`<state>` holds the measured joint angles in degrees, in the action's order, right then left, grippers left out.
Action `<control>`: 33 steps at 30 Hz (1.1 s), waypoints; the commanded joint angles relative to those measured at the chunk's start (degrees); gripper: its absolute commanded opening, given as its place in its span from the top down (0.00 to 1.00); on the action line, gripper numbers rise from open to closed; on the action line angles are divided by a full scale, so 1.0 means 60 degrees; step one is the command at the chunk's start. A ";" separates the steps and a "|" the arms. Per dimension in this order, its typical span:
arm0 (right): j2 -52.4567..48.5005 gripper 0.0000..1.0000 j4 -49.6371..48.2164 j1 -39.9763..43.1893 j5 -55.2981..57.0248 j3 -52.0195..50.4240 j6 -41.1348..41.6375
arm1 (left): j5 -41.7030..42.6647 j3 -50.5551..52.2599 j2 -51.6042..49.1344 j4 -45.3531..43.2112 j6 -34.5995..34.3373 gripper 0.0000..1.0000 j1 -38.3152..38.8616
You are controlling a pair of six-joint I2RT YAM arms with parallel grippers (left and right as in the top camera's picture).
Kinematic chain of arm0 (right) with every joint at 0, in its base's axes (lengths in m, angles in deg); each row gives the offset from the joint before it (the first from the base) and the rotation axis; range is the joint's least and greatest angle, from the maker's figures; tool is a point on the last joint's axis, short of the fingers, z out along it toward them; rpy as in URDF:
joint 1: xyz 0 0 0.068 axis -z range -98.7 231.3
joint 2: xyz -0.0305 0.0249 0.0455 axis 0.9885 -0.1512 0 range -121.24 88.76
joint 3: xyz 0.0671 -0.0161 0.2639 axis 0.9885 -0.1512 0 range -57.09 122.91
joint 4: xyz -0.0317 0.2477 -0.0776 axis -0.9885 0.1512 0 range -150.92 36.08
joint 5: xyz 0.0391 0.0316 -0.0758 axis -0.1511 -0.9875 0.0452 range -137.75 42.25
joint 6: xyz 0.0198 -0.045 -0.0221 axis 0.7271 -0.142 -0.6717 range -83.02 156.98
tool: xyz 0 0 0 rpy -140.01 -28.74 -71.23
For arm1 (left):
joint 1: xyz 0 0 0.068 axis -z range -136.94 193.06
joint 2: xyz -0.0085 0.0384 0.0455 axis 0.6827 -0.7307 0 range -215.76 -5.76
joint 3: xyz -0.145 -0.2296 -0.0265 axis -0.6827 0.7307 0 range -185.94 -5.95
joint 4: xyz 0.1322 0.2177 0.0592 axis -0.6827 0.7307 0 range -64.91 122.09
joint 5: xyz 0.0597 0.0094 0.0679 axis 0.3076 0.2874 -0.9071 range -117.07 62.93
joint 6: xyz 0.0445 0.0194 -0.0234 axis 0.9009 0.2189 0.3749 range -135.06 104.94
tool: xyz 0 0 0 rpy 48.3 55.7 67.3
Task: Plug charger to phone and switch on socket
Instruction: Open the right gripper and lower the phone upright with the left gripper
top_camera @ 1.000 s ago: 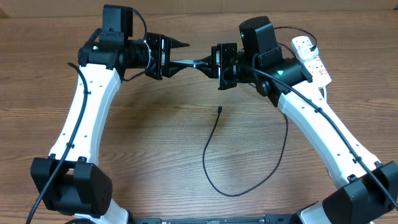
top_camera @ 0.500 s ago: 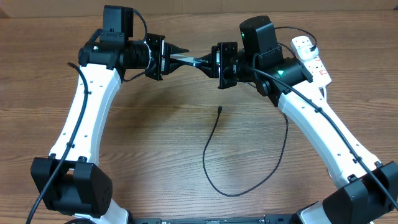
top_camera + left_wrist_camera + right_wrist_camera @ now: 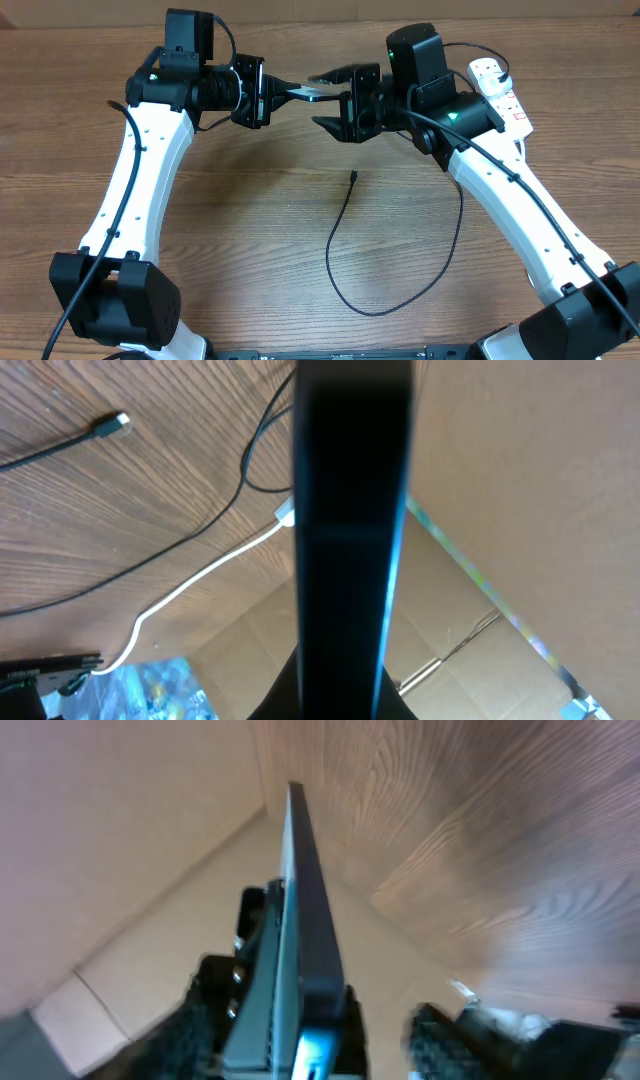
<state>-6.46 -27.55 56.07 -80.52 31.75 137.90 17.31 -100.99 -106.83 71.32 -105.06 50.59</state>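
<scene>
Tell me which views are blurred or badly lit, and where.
Overhead: sharp and evenly lit, with only soft shadows on the table. Left wrist: the phone sits so close to the lens that it is a dark, defocused bar, while the charger tip behind it is fairly crisp. Right wrist: soft throughout, with a pinkish cast; the gripper's fingers at the bottom smear most.

Your station reads as a robotics lab cell. A white left arm [image 3: 135, 175] and right arm [image 3: 520, 195] are mounted at a wood-grain worktop [image 3: 250, 230]. Plain cardboard panels [image 3: 470, 650] stand along its edge.
</scene>
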 commanded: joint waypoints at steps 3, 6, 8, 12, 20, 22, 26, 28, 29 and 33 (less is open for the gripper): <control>0.0393 0.13 0.0608 -0.0029 0.0849 0.0266 -0.2463 | -0.1111 -0.0029 -0.0015 -0.0011 0.1446 0.96 -0.0007; 0.0393 0.00 0.1392 -0.0025 0.2011 0.0259 -0.4313 | -0.2058 -0.0029 -0.0015 0.0124 0.3355 0.96 -0.0109; 0.0393 0.00 0.2135 -0.0025 0.3104 0.0259 -0.6215 | -0.2524 -0.0029 -0.0015 0.0288 0.4874 0.96 -0.0153; 0.0306 0.00 0.3945 -0.0025 0.5271 0.0186 -0.9486 | -0.3515 -0.0026 -0.0015 0.1027 0.8174 0.96 -0.0157; -0.0444 0.00 0.5730 -0.0029 0.5898 0.0186 -1.0513 | -0.4084 0.0055 -0.0033 0.2903 1.2775 0.96 0.0204; -0.0685 0.00 0.5745 -0.0029 0.5672 0.0186 -1.0513 | -0.4091 0.0102 -0.0033 0.3126 1.3446 0.96 0.0321; -0.1206 0.00 0.5606 -0.0029 0.5362 0.0186 -1.0517 | -0.4594 0.0204 -0.0033 0.3191 1.3690 0.96 0.0423; -0.1370 0.00 0.5595 -0.0025 0.5377 0.0186 -1.0517 | -0.4991 0.0208 -0.0033 0.3187 1.3679 0.96 0.0423; -0.1402 0.00 0.5592 -0.0025 0.5373 0.0186 -1.0510 | -0.5136 0.0208 -0.0033 0.3187 1.3682 0.96 0.0423; -0.1402 0.00 0.5442 -0.0018 0.5333 0.0186 -1.0510 | -0.5238 0.0215 -0.0051 0.3140 1.3701 0.96 0.0426</control>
<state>-15.36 5.67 56.02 -48.00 32.06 75.85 -12.20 -99.50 -106.94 90.47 -25.32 53.19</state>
